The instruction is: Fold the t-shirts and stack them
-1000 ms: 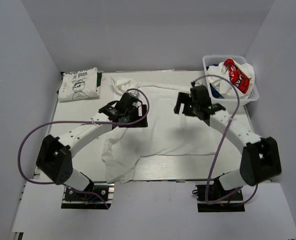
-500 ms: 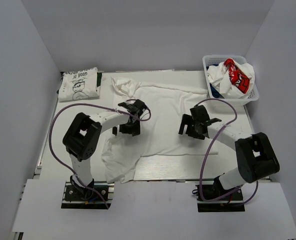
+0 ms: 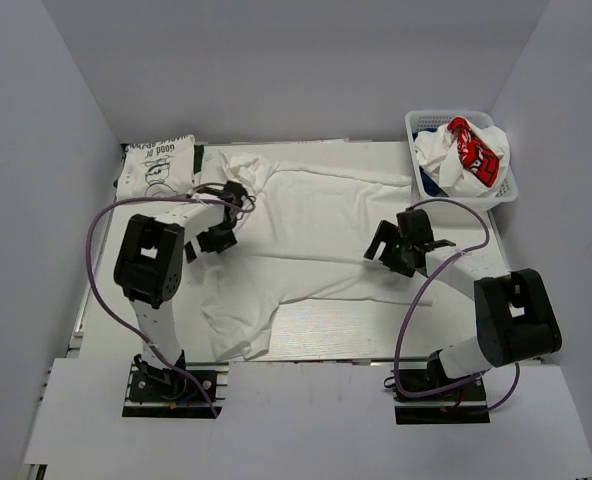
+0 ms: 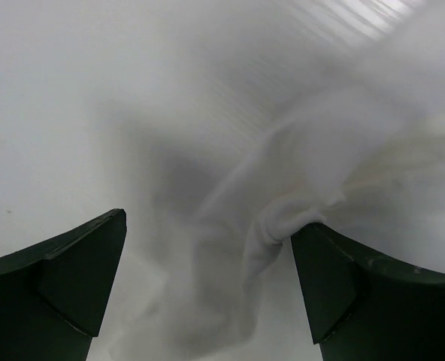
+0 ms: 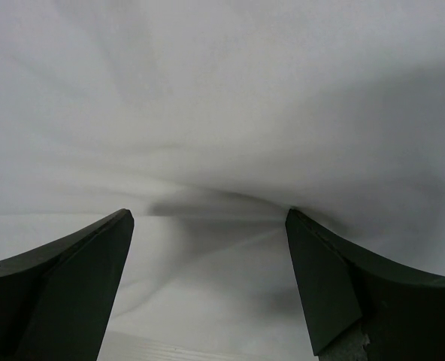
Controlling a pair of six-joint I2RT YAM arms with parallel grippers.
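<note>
Top external view: a large plain white cloth t-shirt (image 3: 321,225) lies spread across the middle of the pale ribbed metal table (image 3: 346,340). It is rumpled but mostly flat, and its near-left part trails toward the front edge.

The left gripper (image 3: 212,242) sits low at the shirt's left edge, jaws spread wide and gripping nothing. Its wrist camera shows a bunched ridge of white cloth lying between the two dark fingers (image 4: 72,271) (whether it touches the right one, I cannot tell).

The right gripper (image 3: 384,246) hangs over the shirt's right side near the hem, jaws likewise parted and empty. In its wrist view a crease in the cloth runs across between the fingers, with more cloth below.

At the far left corner rests a folded white t-shirt with a black line drawing (image 3: 156,170), near the spread shirt's far-left sleeve. At the far right corner stands a white plastic lattice basket (image 3: 416,122). It holds a crumpled white t-shirt with a red patch (image 3: 473,148) and a bit of dark blue cloth (image 3: 432,184).
</note>
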